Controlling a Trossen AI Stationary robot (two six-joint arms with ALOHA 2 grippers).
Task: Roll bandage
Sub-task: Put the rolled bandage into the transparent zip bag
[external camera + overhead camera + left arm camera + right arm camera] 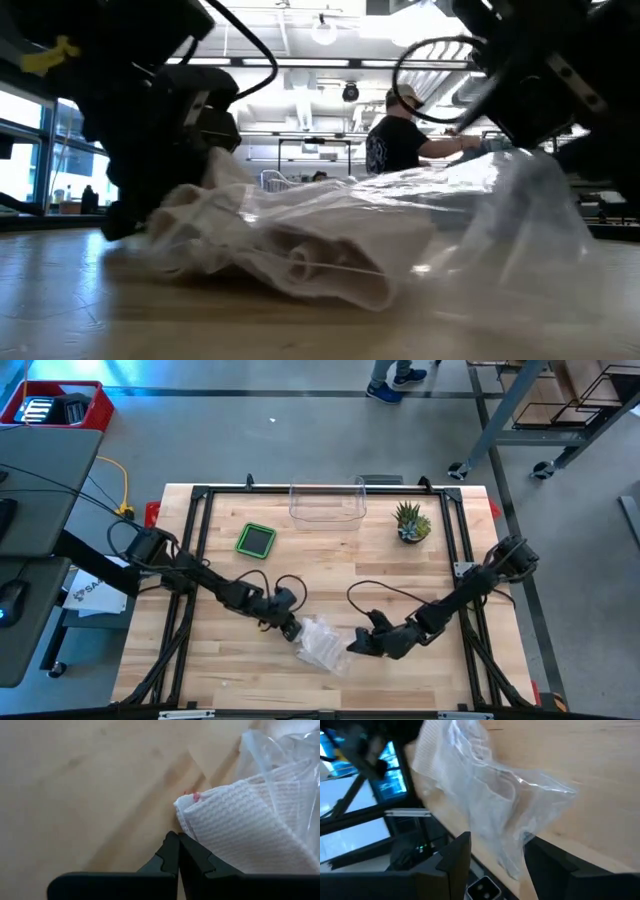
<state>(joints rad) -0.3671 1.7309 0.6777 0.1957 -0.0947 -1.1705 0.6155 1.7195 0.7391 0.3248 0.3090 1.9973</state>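
Bandage (250, 825) — white woven cloth, loosely folded, half inside a clear plastic wrapper (325, 645) near the front middle of the wooden surface (330, 560). Not yet rolled. Left gripper (178, 851) fully closed with the bandage's edge between its fingers, tips just beside the bandage's corner in the left wrist view. Right gripper (495, 857) on the wrapper's other side, fingers apart with the plastic's edge lying between them; not gripping yet.

Likely trouble from here:
- Pulling on the wrapper alone could drag the whole bundle across the surface, since the left gripper pins only the bandage's edge.
- Slippery plastic could slide out of a partial pinch.
- Cloth snagging inside the wrapper could unfold further — harder to roll afterwards.

Green container (256, 540), clear bin (326, 508) and small plant (411, 523) well apart at the back.
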